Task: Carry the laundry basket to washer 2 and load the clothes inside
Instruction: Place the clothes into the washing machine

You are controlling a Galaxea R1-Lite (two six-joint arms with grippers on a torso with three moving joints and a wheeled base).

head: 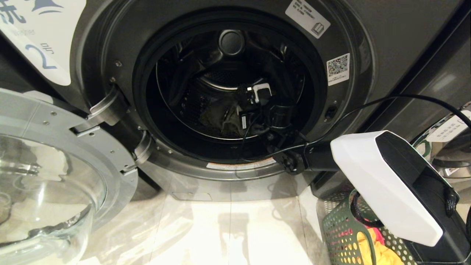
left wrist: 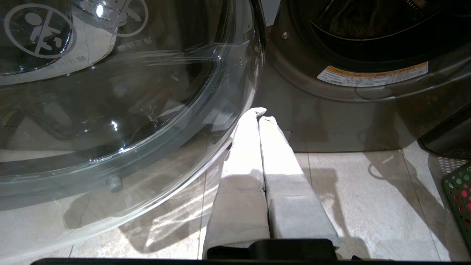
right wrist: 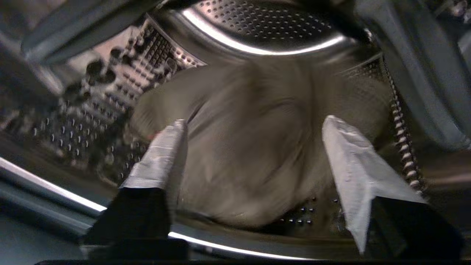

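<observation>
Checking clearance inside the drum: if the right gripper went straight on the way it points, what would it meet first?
Most likely the grey-green garment lying in the drum, straight beyond the open right gripper; depth is unclear.

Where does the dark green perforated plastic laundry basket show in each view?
Head view: the dark green perforated plastic laundry basket is at the lower right corner, on the floor beside the dark grey front-load washer, partly behind the right arm, red and yellow clothes inside.
Left wrist view: only a corner at the right edge.
Right wrist view: not in it; that camera looks into the drum.
Shared landmark: the washer's steel drum.
</observation>
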